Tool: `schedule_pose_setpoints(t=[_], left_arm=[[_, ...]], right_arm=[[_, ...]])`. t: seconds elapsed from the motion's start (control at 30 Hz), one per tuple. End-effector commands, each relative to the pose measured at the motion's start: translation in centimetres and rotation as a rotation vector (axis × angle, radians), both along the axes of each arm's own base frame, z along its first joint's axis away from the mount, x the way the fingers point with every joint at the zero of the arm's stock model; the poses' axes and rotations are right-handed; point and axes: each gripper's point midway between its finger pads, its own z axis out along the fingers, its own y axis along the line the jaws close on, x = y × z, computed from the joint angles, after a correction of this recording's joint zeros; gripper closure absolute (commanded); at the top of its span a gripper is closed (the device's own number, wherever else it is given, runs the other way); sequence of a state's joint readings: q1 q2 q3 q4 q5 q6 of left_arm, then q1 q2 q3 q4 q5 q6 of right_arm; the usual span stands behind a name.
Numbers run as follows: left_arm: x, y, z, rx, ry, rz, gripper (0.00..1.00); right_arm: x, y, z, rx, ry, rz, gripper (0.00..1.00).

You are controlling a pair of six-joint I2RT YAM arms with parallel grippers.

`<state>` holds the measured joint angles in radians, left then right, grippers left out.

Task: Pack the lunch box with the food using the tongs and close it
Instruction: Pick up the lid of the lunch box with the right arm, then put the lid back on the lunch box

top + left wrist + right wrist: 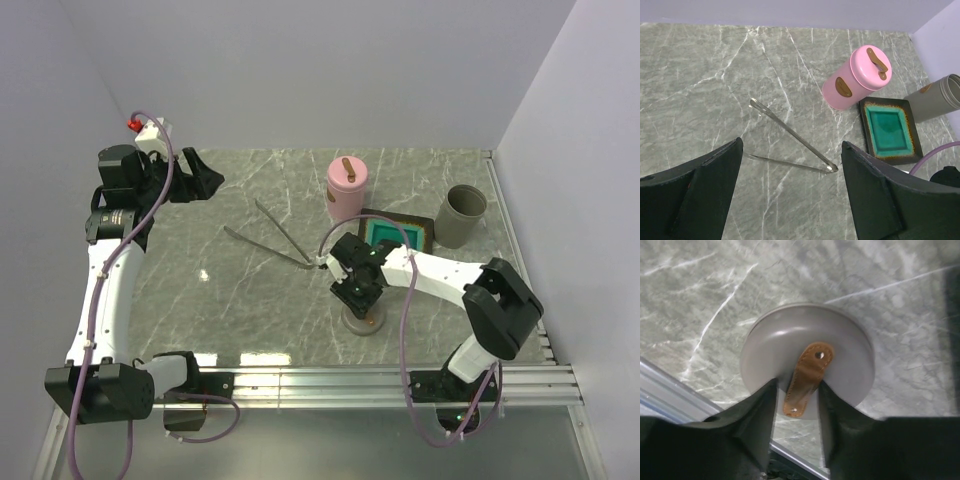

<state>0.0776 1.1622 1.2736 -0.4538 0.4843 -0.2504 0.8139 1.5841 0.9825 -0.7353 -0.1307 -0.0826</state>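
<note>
The silver tongs (275,240) (790,131) lie on the marble table as a narrow V, joined end toward the right. My left gripper (200,180) (792,144) hangs open high above them, holding nothing. A flat grey round lid (362,320) (780,335) with a brown leather strap (807,367) rests near the front edge. My right gripper (360,290) (796,385) is down on it, its fingers straddling the strap, with a gap still showing on the left side. The grey lunch box canister (460,215) (935,97) stands open at the back right. No food is in view.
A pink lidded canister (347,188) (855,80) stands behind the tongs. A black square tray with teal inside (397,232) (887,127) lies between it and the grey canister. A metal rail (400,380) runs along the table's near edge, close to the lid.
</note>
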Motion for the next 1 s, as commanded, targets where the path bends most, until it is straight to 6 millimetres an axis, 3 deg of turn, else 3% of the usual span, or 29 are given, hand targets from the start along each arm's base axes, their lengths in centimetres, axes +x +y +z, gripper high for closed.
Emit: schedule_pose_setpoints(t=[0.0, 0.1, 0.23, 0.33, 0.47, 0.53, 0.63, 0.77, 0.93, 0.97], left_arm=[[0.2, -0.2, 1.6, -0.008, -0.053, -0.014, 0.15], [0.2, -0.2, 1.5, -0.008, -0.052, -0.016, 0.15], [0.2, -0.1, 1.5, 0.002, -0.054, -0.014, 0.16], [0.0, -0.4, 1.5, -0.003, -0.054, -0.032, 0.16], [-0.6, -1.1, 1.9, -0.012, -0.063, -0.082, 0.17], [-0.7, -1.3, 2.2, -0.006, -0.071, -0.096, 0.16], [-1.1, -1.7, 2.6, -0.011, -0.078, -0.123, 0.16], [-1.7, -2.5, 2.7, -0.023, -0.078, -0.181, 0.15], [-2.0, -3.0, 2.8, -0.027, -0.082, -0.215, 0.12], [-2.0, -2.9, 2.9, -0.026, -0.082, -0.214, 0.1]], right_arm=[[1.0, 0.6, -0.1, -0.021, -0.027, 0.0, 0.57], [1.4, 0.7, -0.3, -0.027, -0.034, -0.004, 0.65], [1.5, 1.0, 0.2, -0.007, -0.051, 0.002, 0.99], [1.2, 1.6, 1.9, 0.053, -0.055, 0.023, 1.0], [0.4, 2.5, 6.4, 0.152, -0.06, 0.078, 1.0], [0.3, 2.3, 7.7, 0.157, -0.072, 0.099, 1.0], [0.8, 0.9, 9.8, 0.129, -0.122, 0.127, 1.0], [2.3, -2.7, 12.4, 0.094, -0.136, 0.111, 1.0], [7.4, -9.7, 15.8, 0.092, -0.132, -0.1, 1.0], [7.7, -11.0, 16.1, 0.074, -0.129, -0.103, 1.0]])
